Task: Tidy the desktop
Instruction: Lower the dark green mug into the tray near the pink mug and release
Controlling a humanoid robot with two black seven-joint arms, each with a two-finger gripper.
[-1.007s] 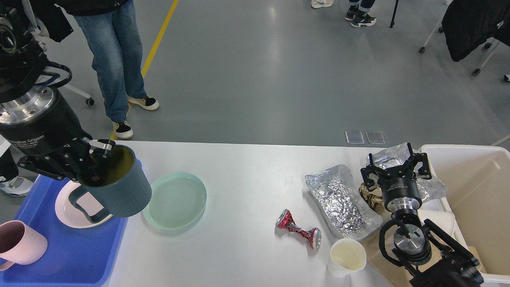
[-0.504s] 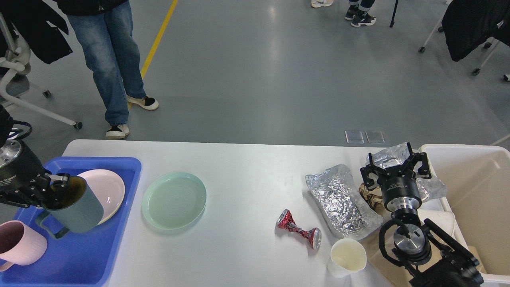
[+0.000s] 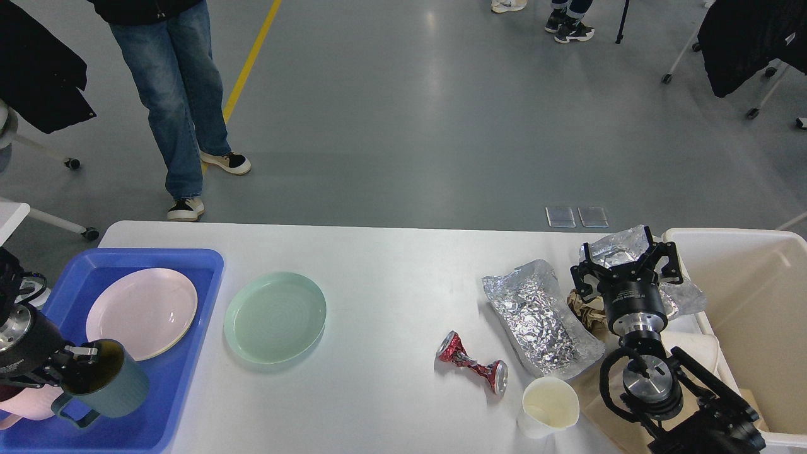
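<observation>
The white desktop (image 3: 391, 265) spans the view. My left gripper (image 3: 79, 369) is shut on the rim of a dark teal mug (image 3: 110, 388), holding it low over the near part of the blue tray (image 3: 157, 403). A pink plate (image 3: 142, 312) lies in the tray, and a pink mug (image 3: 28, 403) sits mostly hidden behind my left arm. A mint green plate (image 3: 275, 316) lies on the desktop beside the tray. My right gripper (image 3: 627, 260) is open and empty, over crumpled foil (image 3: 621, 246) at the right.
A crushed red can (image 3: 473, 366), a foil sheet (image 3: 542, 318), a white paper cup (image 3: 550, 407) and brown crumpled paper (image 3: 583, 309) lie on the right half. A cream-white bin (image 3: 750, 302) stands at the far right. A person in jeans (image 3: 179, 101) stands beyond the table.
My left gripper has carried the teal mug left, toward me and down, from above the pink plate to the near part of the tray. The right arm has not moved.
</observation>
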